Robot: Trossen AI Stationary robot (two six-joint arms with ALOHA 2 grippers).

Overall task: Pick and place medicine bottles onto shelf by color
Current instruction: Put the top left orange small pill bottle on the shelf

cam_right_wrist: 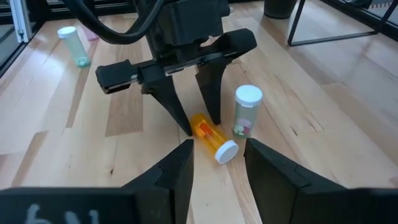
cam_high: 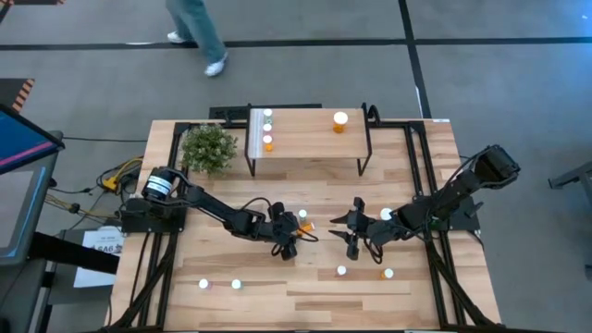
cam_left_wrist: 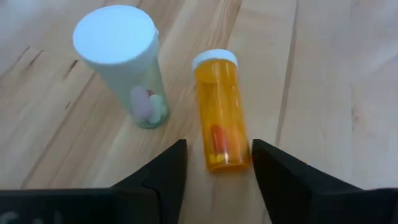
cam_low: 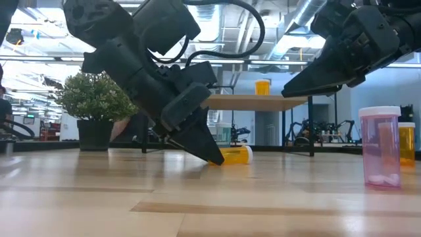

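Note:
A small orange bottle [cam_left_wrist: 221, 118] with a white cap lies on its side on the table, also in the right wrist view [cam_right_wrist: 211, 140]. My left gripper [cam_left_wrist: 217, 149] is open and reaches down to the table, one finger on each side of the bottle's base end. A green-bodied bottle [cam_left_wrist: 127, 68] stands upright beside it. My right gripper [cam_right_wrist: 219, 144] is open and hovers above the table just right of the two bottles, pointing at them [cam_high: 356, 227]. The shelf [cam_high: 305, 139] at the far edge carries small bottles [cam_high: 268, 129] at its left end and an orange one [cam_high: 339, 122] toward the right.
Loose bottles stand near the table's near edge [cam_high: 203, 284] [cam_high: 236, 284] [cam_high: 341, 271] [cam_high: 387, 274], and one sits by the right arm [cam_high: 386, 215]. A pink bottle [cam_low: 380, 148] stands close to the low camera. A potted plant [cam_high: 209, 148] sits left of the shelf. A person walks beyond the table [cam_high: 199, 32].

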